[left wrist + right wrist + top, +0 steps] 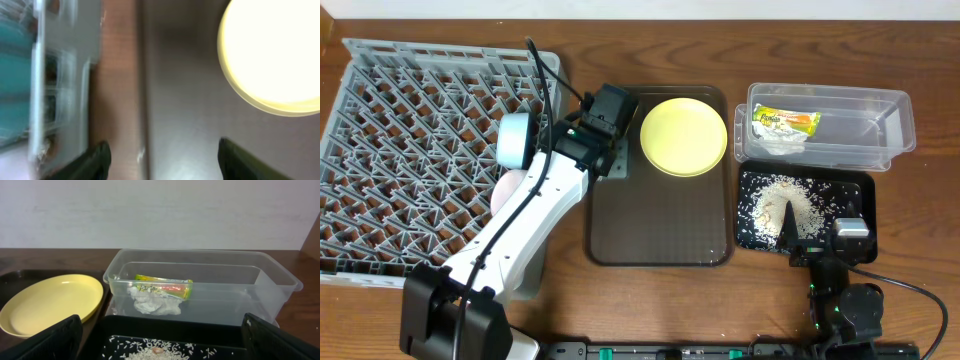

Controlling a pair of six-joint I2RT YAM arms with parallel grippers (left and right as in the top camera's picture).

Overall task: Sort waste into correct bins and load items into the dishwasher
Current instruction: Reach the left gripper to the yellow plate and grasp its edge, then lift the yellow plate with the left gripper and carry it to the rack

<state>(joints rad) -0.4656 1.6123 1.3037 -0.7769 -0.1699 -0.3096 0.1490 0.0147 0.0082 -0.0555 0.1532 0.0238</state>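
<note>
Binned: green-and-orange snack wrapper (786, 120).
Waiting: round pale yellow plate (683, 135) on dark brown tray (660, 220).
Left gripper (163, 148), right gripper (165, 337): spread wide, empty.

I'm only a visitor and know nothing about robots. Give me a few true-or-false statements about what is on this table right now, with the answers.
1. The yellow plate lies on the brown tray. True.
2. The snack wrapper lies in the black tray. False: it is in the clear tub.
3. Loose white grains are scattered in the black tray. True.
4. The left gripper is gripping the plate. False: its fingers are apart with nothing between them, beside the plate.
5. The dish rack sits right of the brown tray. False: in the overhead view it is on the left.
</note>
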